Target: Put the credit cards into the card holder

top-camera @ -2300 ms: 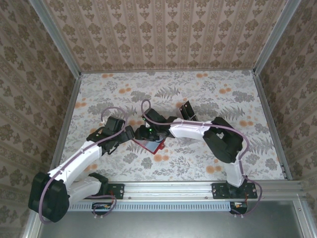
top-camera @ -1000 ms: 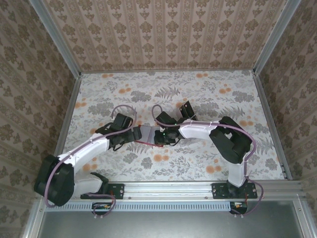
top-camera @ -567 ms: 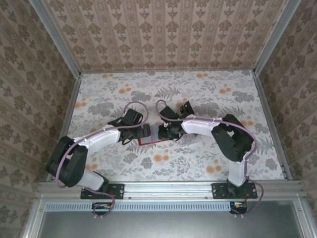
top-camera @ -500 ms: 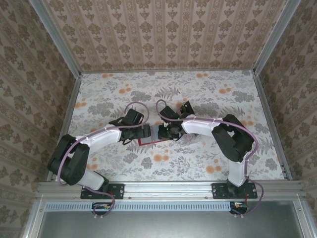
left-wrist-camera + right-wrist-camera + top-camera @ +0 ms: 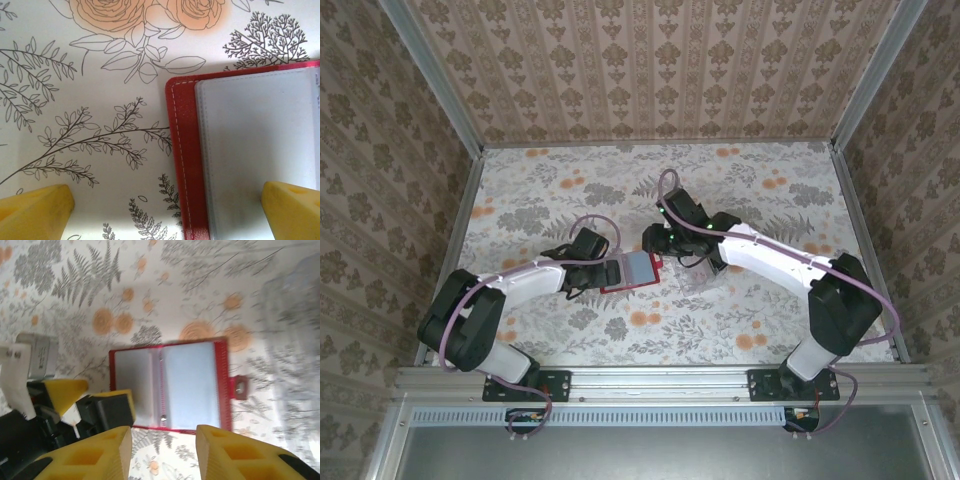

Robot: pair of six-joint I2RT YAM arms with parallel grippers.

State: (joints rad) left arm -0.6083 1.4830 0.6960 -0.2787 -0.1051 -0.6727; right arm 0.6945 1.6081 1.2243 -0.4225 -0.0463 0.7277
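Note:
The red card holder [image 5: 632, 270] lies open and flat on the flowered table, its greyish pockets [image 5: 190, 385] facing up and its clasp tab [image 5: 239, 388] at one side. My left gripper [image 5: 609, 268] is open and straddles the holder's edge [image 5: 182, 165]. One yellow finger [image 5: 119, 401] rests on the left pocket and the other finger [image 5: 64, 390] is off it, over the table. My right gripper [image 5: 656, 240] hovers open above the holder's far side, with nothing between its yellow fingers [image 5: 95, 455]. The black credit cards are hidden.
A clear plastic tray [image 5: 295, 335] sits blurred on the table just past the clasp side of the holder. Metal rails [image 5: 670, 380] and patterned walls bound the flowered table [image 5: 540, 190], which has free room at the back and left.
The right arm has risen and pulled back from the holder, which now lies open. The left gripper has slid right onto the holder's left edge.

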